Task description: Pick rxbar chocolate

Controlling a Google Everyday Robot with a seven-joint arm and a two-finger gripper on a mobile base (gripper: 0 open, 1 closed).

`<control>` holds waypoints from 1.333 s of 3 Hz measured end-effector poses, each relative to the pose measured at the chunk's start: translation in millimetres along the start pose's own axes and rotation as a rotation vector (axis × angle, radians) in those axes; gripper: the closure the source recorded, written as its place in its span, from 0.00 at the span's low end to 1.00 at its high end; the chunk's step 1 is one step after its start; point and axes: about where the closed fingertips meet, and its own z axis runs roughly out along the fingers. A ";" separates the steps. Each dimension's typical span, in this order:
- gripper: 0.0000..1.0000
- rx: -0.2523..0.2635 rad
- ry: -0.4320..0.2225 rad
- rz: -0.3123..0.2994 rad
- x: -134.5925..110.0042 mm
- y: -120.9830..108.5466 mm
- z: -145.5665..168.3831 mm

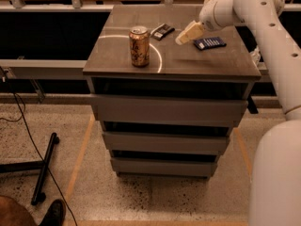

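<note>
The rxbar chocolate (162, 31), a small flat bar in a dark wrapper with a pale grey panel, lies on the back middle of the cabinet top (171, 60). My gripper (187, 35) hovers above the top just right of that bar, between it and a dark blue flat bar (209, 43) with white lettering. The white arm reaches in from the upper right. Nothing is visibly in the gripper.
A gold-brown drink can (139, 46) stands upright at the front left of the top, beside a bright ring of light. The cabinet has several drawers. Desks run behind it. A black stand leg (44, 168) and a shoe (51, 214) are on the floor at left.
</note>
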 end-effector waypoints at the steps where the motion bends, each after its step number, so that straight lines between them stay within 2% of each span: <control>1: 0.00 0.001 -0.046 0.053 -11.8 1.7 18.1; 3: 0.00 -0.014 -0.091 0.088 -30.7 8.4 52.4; 4: 0.00 -0.027 -0.117 0.161 -30.2 14.0 69.8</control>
